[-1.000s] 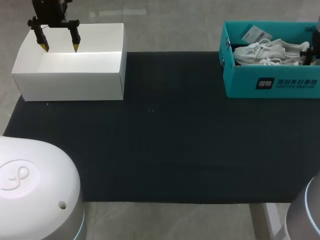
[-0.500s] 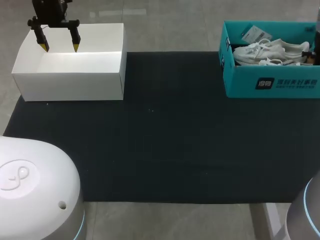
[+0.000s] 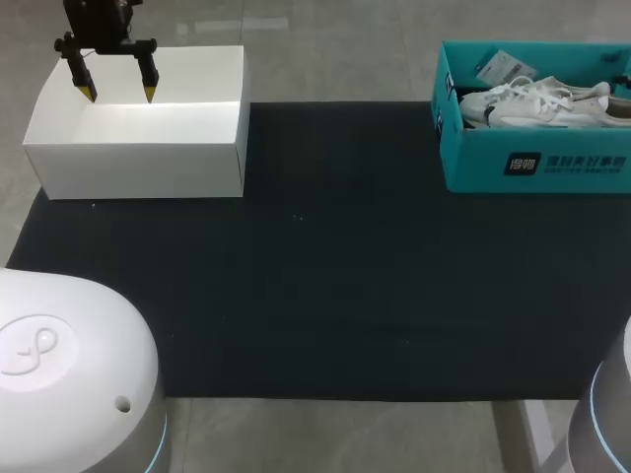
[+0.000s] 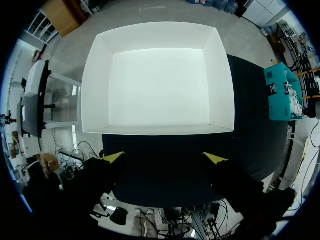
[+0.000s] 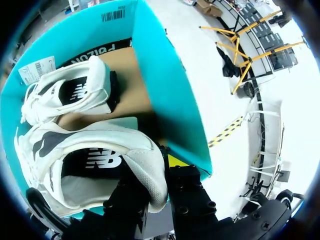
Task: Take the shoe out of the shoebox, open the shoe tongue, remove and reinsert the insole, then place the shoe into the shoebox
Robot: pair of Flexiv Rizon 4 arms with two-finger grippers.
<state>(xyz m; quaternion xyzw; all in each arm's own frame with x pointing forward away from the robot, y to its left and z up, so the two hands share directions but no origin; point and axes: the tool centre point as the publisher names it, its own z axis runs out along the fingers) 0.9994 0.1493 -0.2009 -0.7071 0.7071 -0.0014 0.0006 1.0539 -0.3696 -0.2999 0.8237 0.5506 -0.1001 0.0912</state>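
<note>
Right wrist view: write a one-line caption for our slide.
The right end effector grips a white shoe by its heel inside the teal shoebox, a second shoe beside it.

Prob. robotics lab (test bench): robot arm (image 3: 99, 20) over blk mat (image 3: 315, 296) on table (image 3: 325, 59).

Left arm (image 3: 99, 15) comes in at the far left of the head view, its gripper (image 3: 119, 94) pointing straight down with jaws spread wide and both yellow tips (image 4: 115, 156) touching nothing. Right gripper (image 5: 159, 172), barely visible at the head view's right edge, appears in its own wrist view with jaws pinched on the heel of a white sneaker (image 5: 95, 142), one finger inside the collar, the other outside.
</note>
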